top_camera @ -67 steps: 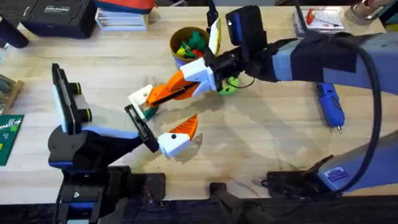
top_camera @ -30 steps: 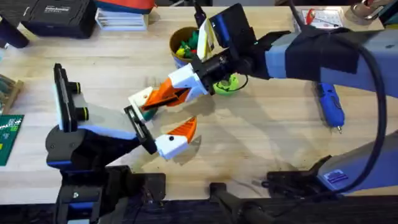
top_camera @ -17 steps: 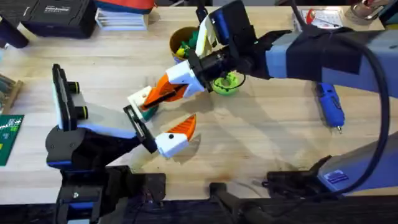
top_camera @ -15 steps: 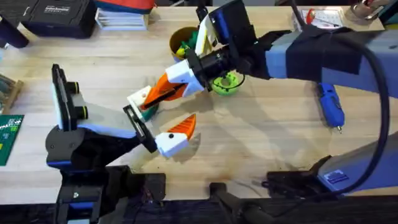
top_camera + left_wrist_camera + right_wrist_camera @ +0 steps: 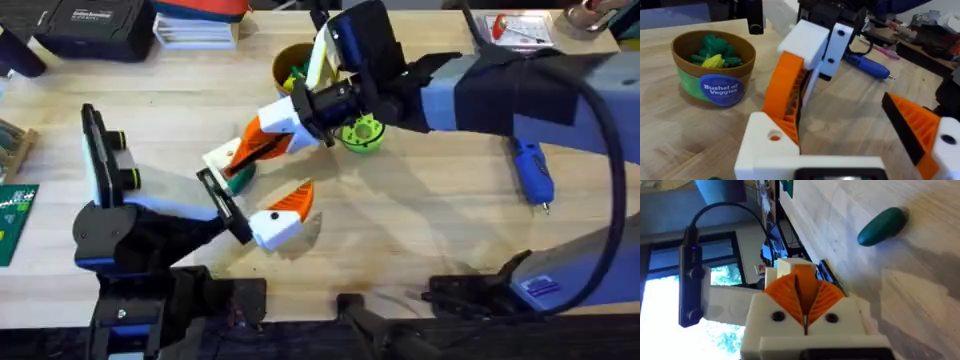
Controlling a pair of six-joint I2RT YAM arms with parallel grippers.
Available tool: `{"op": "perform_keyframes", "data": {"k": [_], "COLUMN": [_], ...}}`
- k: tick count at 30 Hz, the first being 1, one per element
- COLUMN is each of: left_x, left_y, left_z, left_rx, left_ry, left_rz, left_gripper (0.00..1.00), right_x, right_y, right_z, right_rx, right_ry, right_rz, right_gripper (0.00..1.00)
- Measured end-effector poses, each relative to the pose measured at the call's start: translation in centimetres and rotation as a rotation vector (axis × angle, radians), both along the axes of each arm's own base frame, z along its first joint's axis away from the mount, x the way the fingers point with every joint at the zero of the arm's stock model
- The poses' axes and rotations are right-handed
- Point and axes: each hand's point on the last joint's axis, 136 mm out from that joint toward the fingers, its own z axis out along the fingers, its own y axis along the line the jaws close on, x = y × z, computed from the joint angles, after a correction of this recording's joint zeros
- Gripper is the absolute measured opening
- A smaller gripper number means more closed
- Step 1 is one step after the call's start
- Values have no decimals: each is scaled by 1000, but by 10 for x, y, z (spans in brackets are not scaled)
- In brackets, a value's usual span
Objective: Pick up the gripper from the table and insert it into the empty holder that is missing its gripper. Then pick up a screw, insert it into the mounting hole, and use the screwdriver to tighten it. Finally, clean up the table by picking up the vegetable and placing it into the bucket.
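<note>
1. The right pincer (image 5: pixel 799 280) is clenched on a loose orange finger, held at the left pincer's empty white holder. It reaches across the middle of the desk (image 5: pixel 430 230) and points down beside the vegetable (image 5: pixel 882 226).
2. The left pincer (image 5: pixel 265 180) is spread wide and empty. The vegetable lies on the bare wood near its farther holder, loose, and the right arm's tips crowd into that same spot.
3. The main risk, to my eye, is the two pincers knocking together. They look nearly touching, so whichever one closes or lifts first could catch the other.
4. The second risk is a shove. With its pads shut on the loose finger, the right pincer can only push the vegetable, and that smooth rounded body would likely roll or skid away.
5. The bucket (image 5: pixel 295 65) stands close behind the right wrist and already holds toy greens. A careless swing of that arm could tip it.
6. The lime-green disc (image 5: pixel 362 132) sits under the right forearm, so a low pass could drag it along.
7. For open room, the desk towards the right is mostly bare. The screwdriver (image 5: pixel 530 170) lies well apart there, clear of the crowding.
8. The near middle of the desk is free too, which I would judge the safest way for either arm to back out.
</note>
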Motion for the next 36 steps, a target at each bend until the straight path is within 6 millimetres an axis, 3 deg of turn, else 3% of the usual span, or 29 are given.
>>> {"op": "perform_keyframes", "data": {"k": [24,36], "left_x": [-1,-5], "left_y": [0,-3], "left_z": [0,0], "left_rx": [-6,8], "left_ry": [11,-13], "left_rz": [-3,-34], "left_gripper": [986,986], "right_x": [-5,-8], "right_y": [1,-4], "right_z": [0,3], "right_rx": [6,29], "right_ry": [-91,-82], "right_rz": [42,78], "right_gripper": [10,118]}}
